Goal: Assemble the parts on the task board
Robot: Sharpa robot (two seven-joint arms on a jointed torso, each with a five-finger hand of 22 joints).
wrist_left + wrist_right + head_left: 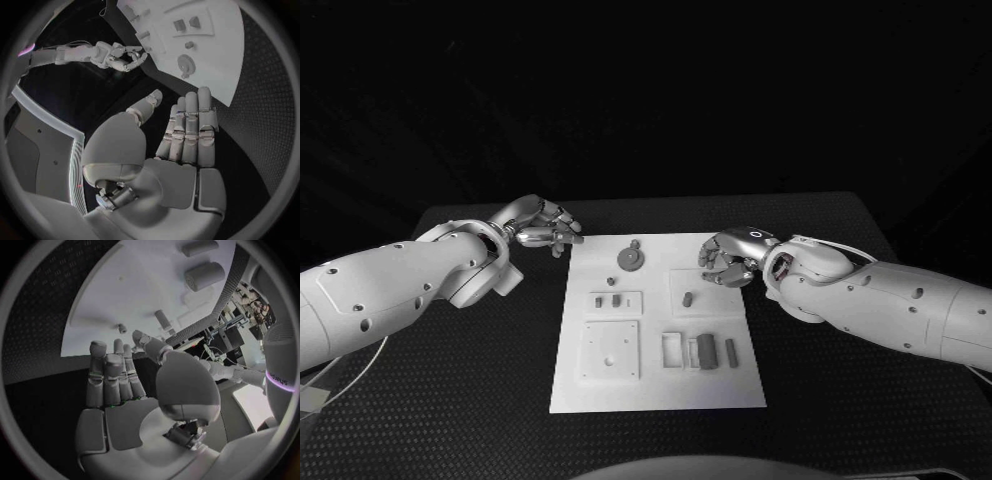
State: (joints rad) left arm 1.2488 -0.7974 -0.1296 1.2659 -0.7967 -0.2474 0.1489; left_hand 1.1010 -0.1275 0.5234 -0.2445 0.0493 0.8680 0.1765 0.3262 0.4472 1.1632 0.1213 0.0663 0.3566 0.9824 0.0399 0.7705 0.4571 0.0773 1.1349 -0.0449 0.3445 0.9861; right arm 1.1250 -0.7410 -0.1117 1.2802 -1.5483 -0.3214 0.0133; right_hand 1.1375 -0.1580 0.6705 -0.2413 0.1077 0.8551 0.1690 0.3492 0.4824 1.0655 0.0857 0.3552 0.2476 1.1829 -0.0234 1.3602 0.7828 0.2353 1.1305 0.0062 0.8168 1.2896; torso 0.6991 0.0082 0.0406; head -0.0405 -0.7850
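Nearest the robot, the white rectangular task board (661,390) lies flat on the black textured table (444,400), between the two hands and reaching nearer than either set of fingers. On its near half, small grey bar-shaped parts (708,350) stand side by side beside a square recessed plate (610,350). Farther on, a grey round disc part (632,259) lies between the two hands, apart from both. The silver many-fingered left hand (542,228) hovers just beyond the board's far left corner; the left wrist view shows its fingers (190,125) extended, side by side, holding nothing, with the thumb set apart. The silver right hand (733,256) sits over the board's far right edge, fingers loosely curled, palm toward the disc; the right wrist view shows its fingers (106,375) partly curled, together, empty, with small cylindrical parts (162,318) lying beyond the fingertips.
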